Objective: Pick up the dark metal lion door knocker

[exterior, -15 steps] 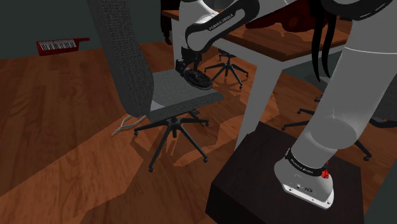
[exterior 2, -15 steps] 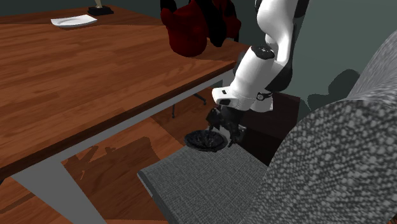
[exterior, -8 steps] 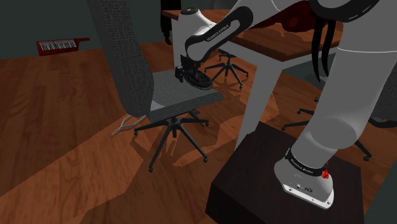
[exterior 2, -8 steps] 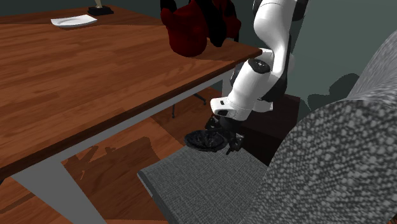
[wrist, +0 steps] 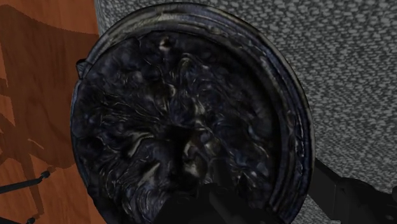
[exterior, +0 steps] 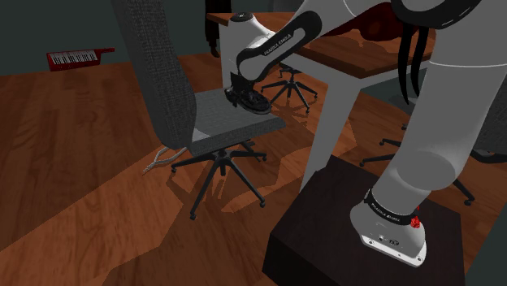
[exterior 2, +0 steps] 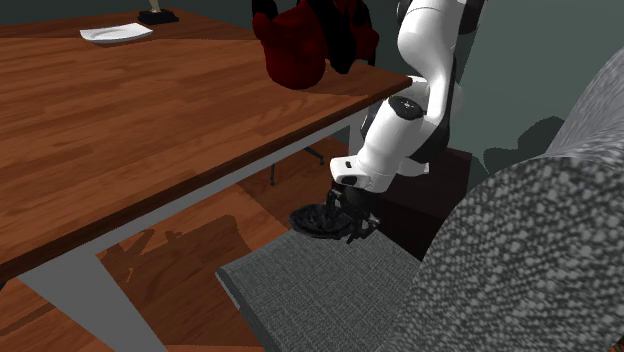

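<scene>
Writing: FRANKA EMIKA on the arm (exterior: pixel 273 46), and again, small, on the base band (exterior: pixel 388 214).

Shoulder view, left to right:
- red keytar (exterior: pixel 77 57) on the wood floor (exterior: pixel 65 162)
- grey fabric office chair (exterior: pixel 158 73)
- gripper (exterior: pixel 241 97) down on the dark lion door knocker (exterior: pixel 254 103), which lay flat on the seat corner nearest the table
- dark stand (exterior: pixel 357 236)

Second exterior view added a white plate (exterior 2: pixel 115 34) and a dark red object (exterior 2: pixel 295 50) on the wooden table (exterior 2: pixel 150 120).

Wrist view gave the lion's face, mane and raised rim. The fingers (wrist: pixel 359 194) stood apart, astride the rim. Contact couldn't be judged.
</scene>
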